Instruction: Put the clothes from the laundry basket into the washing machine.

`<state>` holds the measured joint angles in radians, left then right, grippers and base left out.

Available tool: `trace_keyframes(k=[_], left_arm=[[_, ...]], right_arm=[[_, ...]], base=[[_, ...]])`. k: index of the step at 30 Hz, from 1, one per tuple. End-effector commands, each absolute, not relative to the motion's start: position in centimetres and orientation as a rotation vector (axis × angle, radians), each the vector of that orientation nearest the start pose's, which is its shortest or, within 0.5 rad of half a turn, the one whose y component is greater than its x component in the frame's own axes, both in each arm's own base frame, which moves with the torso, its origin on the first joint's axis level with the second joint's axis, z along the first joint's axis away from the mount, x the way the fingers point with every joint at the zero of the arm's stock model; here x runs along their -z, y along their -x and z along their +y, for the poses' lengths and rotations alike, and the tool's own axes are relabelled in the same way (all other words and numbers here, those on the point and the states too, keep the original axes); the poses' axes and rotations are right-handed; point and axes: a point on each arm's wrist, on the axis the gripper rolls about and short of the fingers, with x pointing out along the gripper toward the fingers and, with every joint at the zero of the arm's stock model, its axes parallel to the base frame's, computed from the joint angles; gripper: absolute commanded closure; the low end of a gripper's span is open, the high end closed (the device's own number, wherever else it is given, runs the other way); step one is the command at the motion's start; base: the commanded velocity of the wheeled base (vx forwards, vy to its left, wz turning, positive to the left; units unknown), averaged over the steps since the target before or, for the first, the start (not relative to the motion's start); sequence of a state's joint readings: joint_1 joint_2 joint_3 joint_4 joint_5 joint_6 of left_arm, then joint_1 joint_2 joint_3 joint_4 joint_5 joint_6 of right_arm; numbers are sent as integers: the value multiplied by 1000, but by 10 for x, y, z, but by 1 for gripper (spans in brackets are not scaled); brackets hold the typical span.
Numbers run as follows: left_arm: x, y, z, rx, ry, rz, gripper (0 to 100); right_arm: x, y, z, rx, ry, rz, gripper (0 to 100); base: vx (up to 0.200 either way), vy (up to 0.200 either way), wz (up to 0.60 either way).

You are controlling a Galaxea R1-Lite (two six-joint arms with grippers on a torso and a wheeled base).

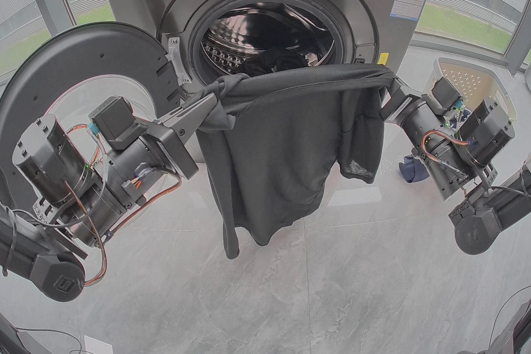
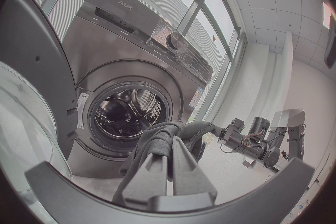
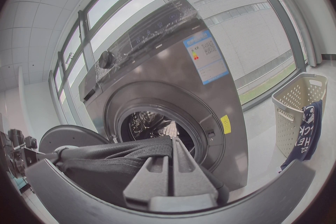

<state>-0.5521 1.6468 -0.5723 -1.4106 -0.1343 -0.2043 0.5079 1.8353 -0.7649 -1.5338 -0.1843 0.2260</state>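
Note:
A dark grey garment [image 1: 282, 150] hangs stretched between both grippers, just in front of the washing machine's open drum [image 1: 268, 42]. My left gripper [image 1: 213, 100] is shut on its bunched left end, seen in the left wrist view as folds [image 2: 157, 144] pinched by the fingers [image 2: 185, 165]. My right gripper [image 1: 390, 87] is shut on the garment's right end [image 3: 119, 158]. The cloth's top edge runs level across the drum's lower rim, and the rest hangs toward the floor. Dark clothing [image 1: 276, 62] lies inside the drum. The beige laundry basket [image 1: 475, 81] stands to the right of the machine.
The round door [image 1: 77, 67] stands swung open on the left, behind my left arm. A navy garment [image 3: 308, 130] hangs over the basket's side, its end on the floor [image 1: 414, 170]. Bare grey tile floor [image 1: 332, 272] lies in front of the machine. Windows surround the machine.

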Motion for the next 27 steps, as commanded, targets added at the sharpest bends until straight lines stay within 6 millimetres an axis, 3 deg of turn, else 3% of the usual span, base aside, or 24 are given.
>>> trace_keyframes(k=[1, 10, 14, 17, 18, 27], left_arm=[[-213, -226, -144, 713, 264, -261, 100], [-209, -221, -144, 732, 263, -249, 100], [-197, -217, -153, 770, 259, -191, 100], [-167, -234, -170, 790, 241, -85, 100], [-160, -239, -175, 789, 236, -62, 0], [-121, -275, -197, 772, 245, 0, 0]], right_arm=[[-229, -273, 152, -382, -393, -432, 100], [-230, -268, 157, -405, -400, -431, 100], [-229, -266, 161, -418, -411, -422, 100], [-227, -267, 163, -423, -413, -413, 100], [-225, -267, 164, -424, -413, -410, 100], [-221, -263, 169, -448, -410, -388, 100]], base=[[0, 0, 0], [0, 0, 0], [0, 0, 0], [0, 0, 0], [0, 0, 0], [0, 0, 0]])
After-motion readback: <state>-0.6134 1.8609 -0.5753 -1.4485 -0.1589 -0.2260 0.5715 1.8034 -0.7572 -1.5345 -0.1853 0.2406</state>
